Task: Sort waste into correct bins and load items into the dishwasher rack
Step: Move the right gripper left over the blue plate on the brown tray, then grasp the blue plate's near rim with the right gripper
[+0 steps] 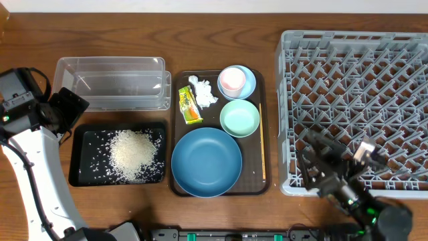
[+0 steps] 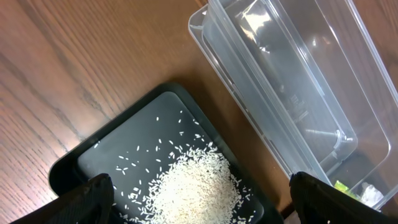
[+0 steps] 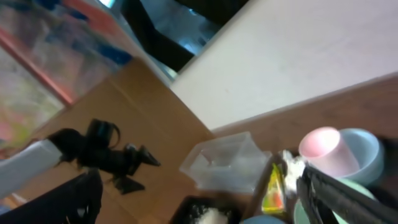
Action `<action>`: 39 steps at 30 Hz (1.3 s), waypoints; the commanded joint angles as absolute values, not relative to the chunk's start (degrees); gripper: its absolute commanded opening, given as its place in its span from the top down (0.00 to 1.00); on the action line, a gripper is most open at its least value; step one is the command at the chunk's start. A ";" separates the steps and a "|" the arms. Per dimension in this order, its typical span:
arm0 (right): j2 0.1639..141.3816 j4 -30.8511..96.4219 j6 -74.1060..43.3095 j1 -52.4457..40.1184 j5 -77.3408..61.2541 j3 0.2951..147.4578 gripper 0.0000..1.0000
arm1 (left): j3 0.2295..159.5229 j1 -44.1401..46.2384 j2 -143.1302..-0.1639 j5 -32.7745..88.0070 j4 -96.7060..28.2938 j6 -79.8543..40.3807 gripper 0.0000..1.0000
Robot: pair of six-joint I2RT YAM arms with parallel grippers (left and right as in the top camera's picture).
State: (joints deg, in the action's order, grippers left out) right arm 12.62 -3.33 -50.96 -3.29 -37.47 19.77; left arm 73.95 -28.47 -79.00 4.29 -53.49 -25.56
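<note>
One waste piece of three looks sorted: the heap of white rice grains (image 1: pixel 134 155) lies loose and scattered in the shallow black rectangular tray (image 1: pixel 75 150) at eight o'clock on the worktop. The crumpled white tissue (image 1: pixel 204 92), yellow-green-orange snack wrapper (image 1: pixel 188 106), large blue bowl (image 1: pixel 206 162), small mint-green bowl (image 1: pixel 239 118), small light-blue bowl (image 1: pixel 250 86), small pink cup (image 1: pixel 232 80) and thin wooden chopstick (image 1: pixel 262 150) wait on the dark brown serving tray (image 1: pixel 252 167) at six o'clock. The grey pegged dishwasher rack (image 1: pixel 284 100) at three o'clock holds nothing. Your left end effector (image 2: pixel 208 202) and right end effector (image 3: pixel 205 199) gape wide, empty.

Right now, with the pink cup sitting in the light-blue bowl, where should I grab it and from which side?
Probably its rim, from straight above: the pink cup stands upright, mouth open, inside the light-blue bowl, so its lower sides are walled in. Pinch across the cup's wall, one side inside, one outside.
</note>
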 commanded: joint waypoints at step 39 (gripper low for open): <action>115.00 49.34 -11.09 -64.99 -15.51 92.14 0.10 | 73.67 -28.71 -79.13 4.01 -53.54 -26.04 0.07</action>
State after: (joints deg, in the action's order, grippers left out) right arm 112.42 48.80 -9.15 -64.03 -16.36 90.98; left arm 73.95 -28.47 -79.02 4.29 -53.52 -25.61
